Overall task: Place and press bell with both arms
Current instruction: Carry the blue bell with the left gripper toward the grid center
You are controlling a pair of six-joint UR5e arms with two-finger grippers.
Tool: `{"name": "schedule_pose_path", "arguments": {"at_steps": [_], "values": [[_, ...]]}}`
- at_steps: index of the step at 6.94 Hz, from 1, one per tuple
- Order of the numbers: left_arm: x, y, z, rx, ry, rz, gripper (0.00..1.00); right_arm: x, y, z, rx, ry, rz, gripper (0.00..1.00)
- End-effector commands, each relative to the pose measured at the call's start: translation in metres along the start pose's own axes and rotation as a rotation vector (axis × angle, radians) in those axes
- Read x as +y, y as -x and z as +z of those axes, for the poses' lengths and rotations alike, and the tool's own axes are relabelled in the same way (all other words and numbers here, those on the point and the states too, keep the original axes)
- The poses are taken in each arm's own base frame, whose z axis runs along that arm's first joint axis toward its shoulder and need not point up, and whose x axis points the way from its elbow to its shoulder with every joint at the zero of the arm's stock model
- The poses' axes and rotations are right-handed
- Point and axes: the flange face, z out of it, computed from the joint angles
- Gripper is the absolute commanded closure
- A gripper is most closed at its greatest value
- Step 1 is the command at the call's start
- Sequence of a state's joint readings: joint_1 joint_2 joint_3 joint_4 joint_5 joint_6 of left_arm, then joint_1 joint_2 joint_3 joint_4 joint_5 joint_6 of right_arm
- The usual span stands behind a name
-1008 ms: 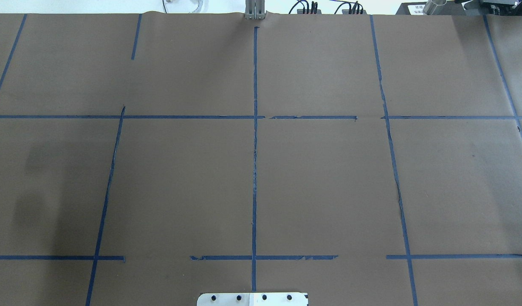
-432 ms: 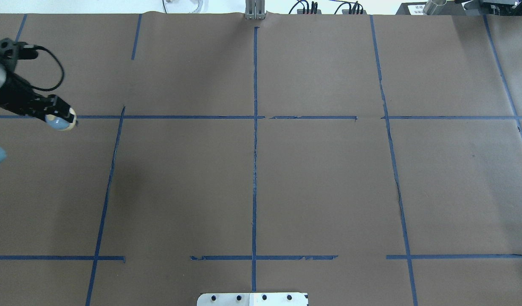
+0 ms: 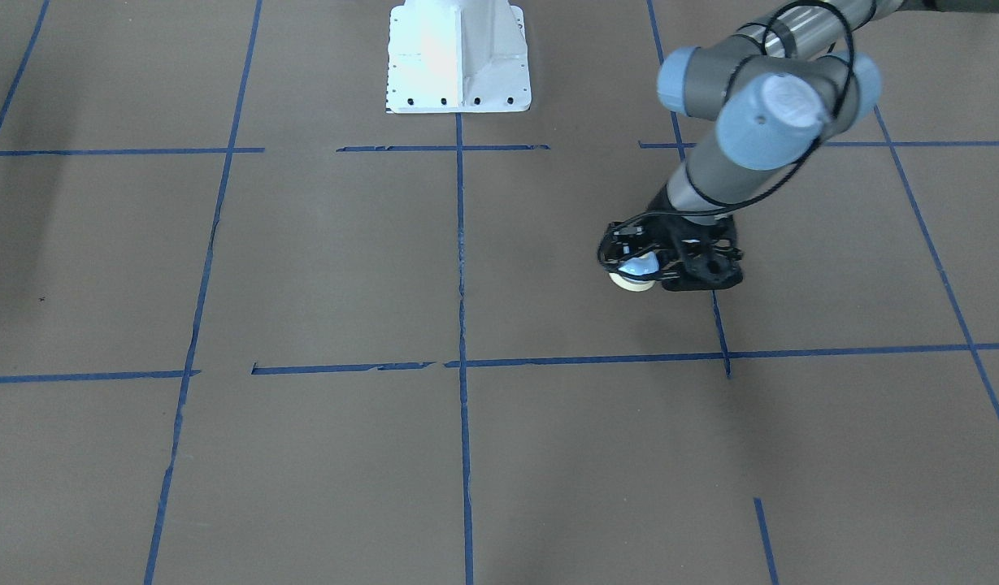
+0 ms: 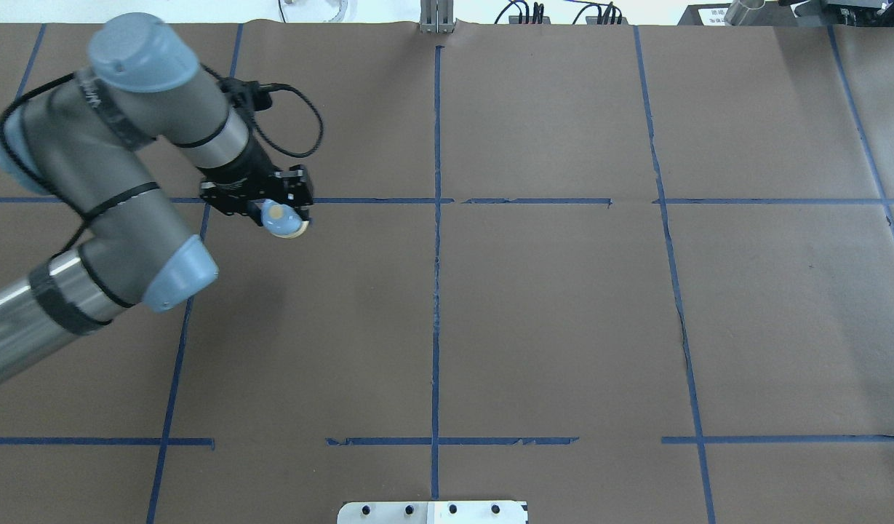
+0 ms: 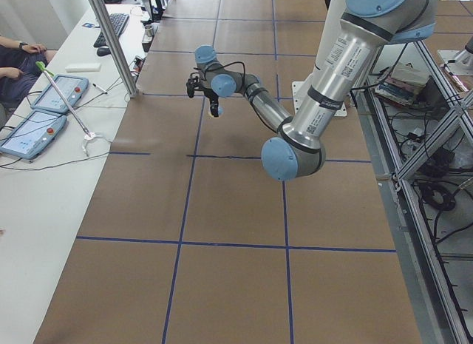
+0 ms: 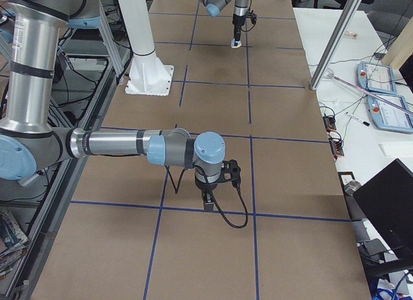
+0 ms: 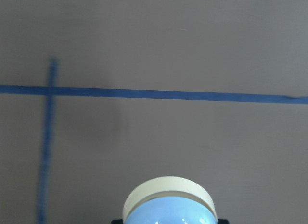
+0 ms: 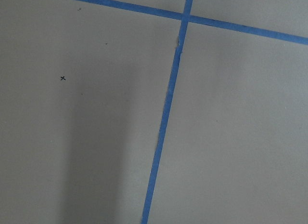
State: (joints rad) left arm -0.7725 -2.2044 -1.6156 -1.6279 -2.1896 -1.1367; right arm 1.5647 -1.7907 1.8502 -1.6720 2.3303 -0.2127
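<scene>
My left gripper (image 4: 278,211) is shut on the bell (image 4: 281,220), a small light-blue dome with a cream button and cream rim. It holds the bell tilted, well above the brown paper, near a blue tape crossing left of centre. The bell also shows in the front-facing view (image 3: 634,273) and at the bottom of the left wrist view (image 7: 168,204). My right gripper (image 6: 210,198) shows only in the exterior right view, over the paper at the near end of the table. I cannot tell whether it is open or shut.
Brown paper (image 4: 563,313) marked with a blue tape grid (image 4: 436,291) covers the table. The white bolted pedestal (image 3: 457,55) stands at the robot's side. Cables and plugs (image 4: 556,14) lie along the far edge. Operators' tablets (image 5: 44,107) sit on a side table.
My left arm has come in from the left edge and carried the bell rightward, from beside the left border to just past the first tape column.
</scene>
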Motion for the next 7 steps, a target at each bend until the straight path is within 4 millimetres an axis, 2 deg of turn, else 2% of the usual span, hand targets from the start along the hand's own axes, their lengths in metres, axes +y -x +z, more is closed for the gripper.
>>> {"name": "schedule_pose_path", "arguments": {"at_steps": [1, 3, 4, 5, 6, 7], "values": [[-0.013, -0.118, 0.049, -0.07, -0.039, -0.083, 0.95, 0.0, 0.0, 0.0, 0.0, 0.0, 0.001, 0.0], [-0.031, -0.167, 0.086, -0.046, -0.062, -0.101, 0.95, 0.0, 0.0, 0.0, 0.0, 0.0, 0.001, 0.0], [-0.041, -0.182, 0.093, -0.052, -0.06, -0.112, 0.91, 0.0, 0.0, 0.0, 0.0, 0.0, 0.001, 0.0], [-0.041, -0.182, 0.095, -0.056, -0.058, -0.114, 0.51, 0.0, 0.0, 0.0, 0.0, 0.0, 0.001, 0.0], [-0.035, -0.185, 0.099, -0.056, -0.051, -0.107, 0.01, 0.0, 0.0, 0.0, 0.0, -0.001, 0.0, 0.0], [-0.035, -0.185, 0.099, -0.056, -0.051, -0.109, 0.0, 0.0, -0.001, 0.0, 0.002, 0.001, 0.002, 0.0]]}}
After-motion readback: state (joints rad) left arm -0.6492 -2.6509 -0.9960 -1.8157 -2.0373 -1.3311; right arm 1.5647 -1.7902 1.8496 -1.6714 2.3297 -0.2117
